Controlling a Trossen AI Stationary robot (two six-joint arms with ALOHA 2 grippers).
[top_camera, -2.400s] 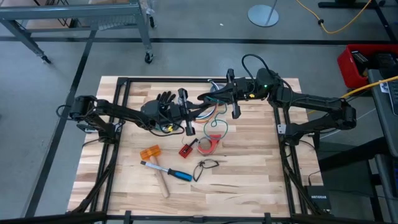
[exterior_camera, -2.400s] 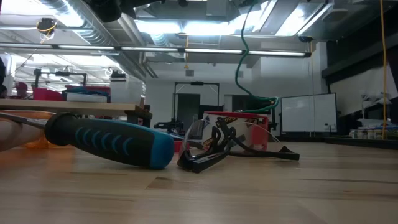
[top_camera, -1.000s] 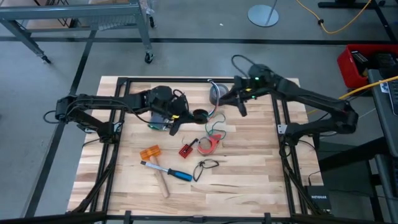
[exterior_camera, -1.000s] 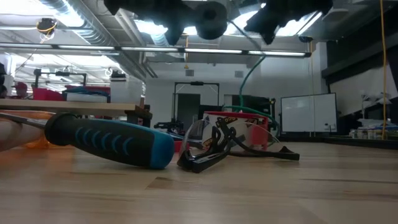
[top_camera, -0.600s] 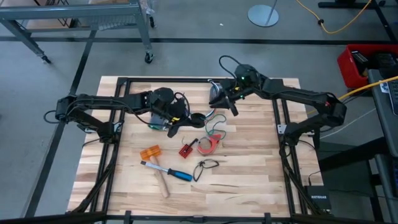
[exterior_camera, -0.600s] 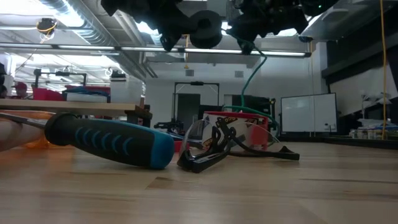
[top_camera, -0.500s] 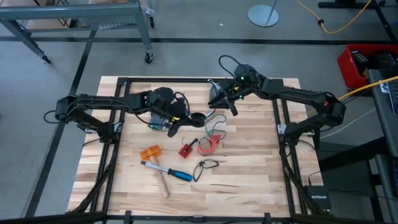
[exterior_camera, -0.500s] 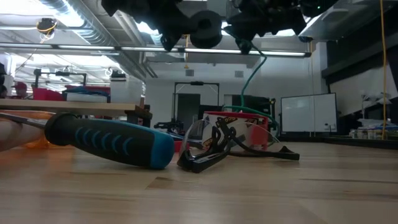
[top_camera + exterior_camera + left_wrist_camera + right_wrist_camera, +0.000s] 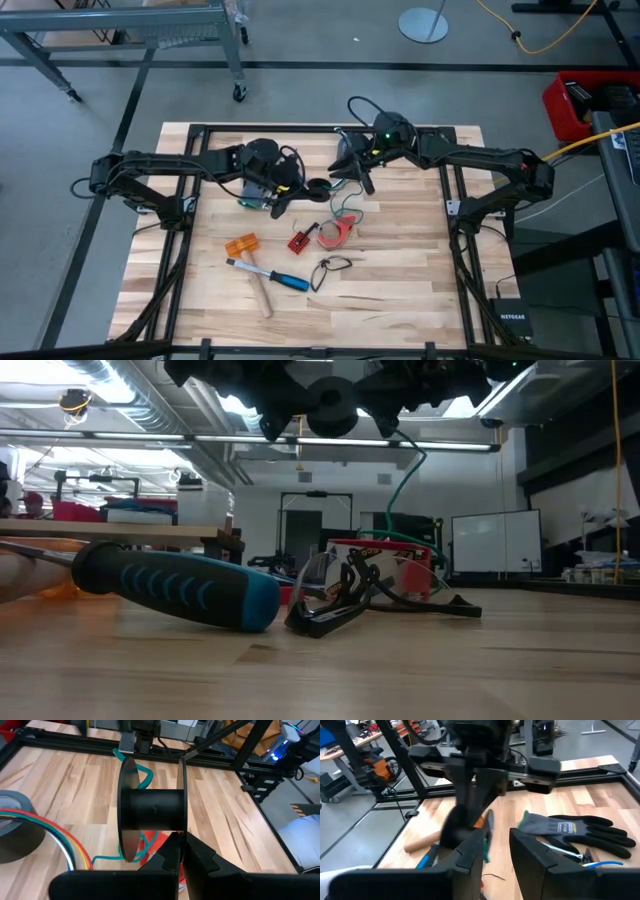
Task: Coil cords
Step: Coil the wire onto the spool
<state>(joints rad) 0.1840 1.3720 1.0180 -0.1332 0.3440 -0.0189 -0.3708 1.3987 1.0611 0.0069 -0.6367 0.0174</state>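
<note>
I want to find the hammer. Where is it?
In the high view, the hammer lies on the table's front-left part, the small orange block being its head, left of the black cord loop.

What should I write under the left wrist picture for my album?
Left gripper pinching a black spool above the table.

Both arms are dark, near black, built from slim jointed links with rounded housings at the joints. A thin black cable loops above the right arm's wrist, where a small green light glows. Each end effector has two flat, angular black fingers (image 9: 532, 855).
</note>
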